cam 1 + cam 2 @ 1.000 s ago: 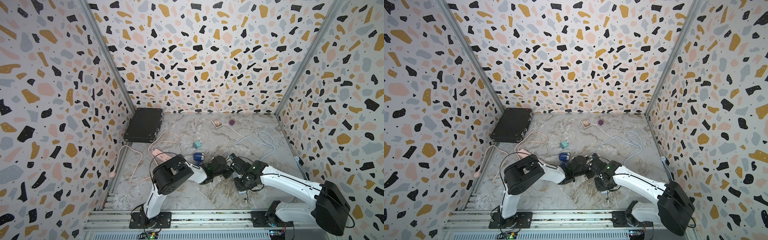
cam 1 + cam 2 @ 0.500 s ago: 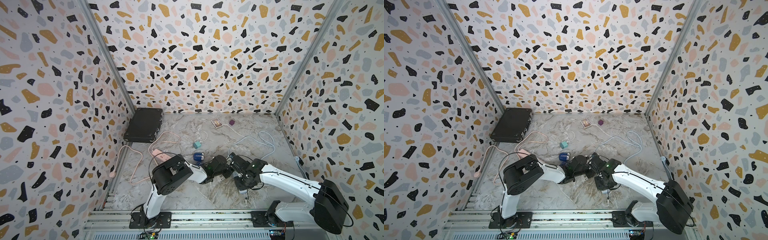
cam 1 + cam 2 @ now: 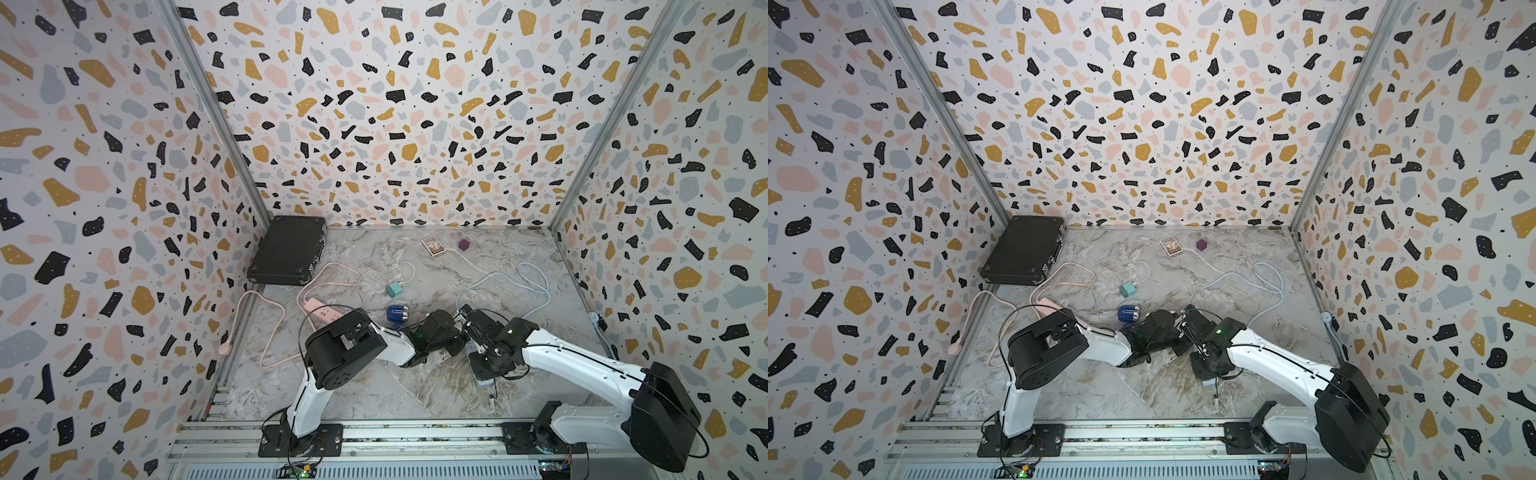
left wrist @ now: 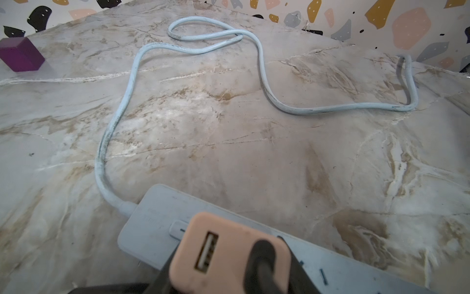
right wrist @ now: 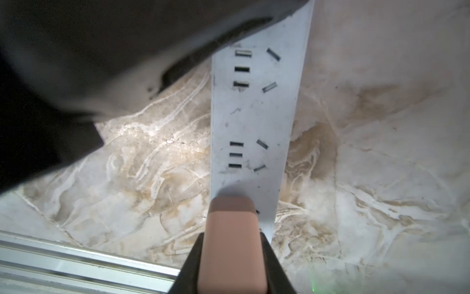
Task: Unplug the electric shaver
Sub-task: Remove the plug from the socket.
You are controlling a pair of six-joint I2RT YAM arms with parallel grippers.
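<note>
1. Pink charger block (image 5: 232,221) sits on the grey power strip (image 5: 254,114), and our right claw (image 5: 232,238) is clamped on its sides.
2. Blue shaver (image 3: 397,313) lies on the table (image 3: 415,386) near our left claw (image 3: 457,328). What we take for its black plug (image 4: 262,257) looks seated in the block.
3. Left claw is right at that plug, but we can't tell if it's gripping.
4. We'd pin the block firmly and pull the plug straight out, no twisting.
5. Black case (image 3: 289,251) in the back corner is closed, so no idea what's inside.

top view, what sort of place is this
Probably a robot test booth, not a home: terrazzo-print walls box in a marble-look table, and two white arms are bolted to an aluminium rail along its near edge.
</note>
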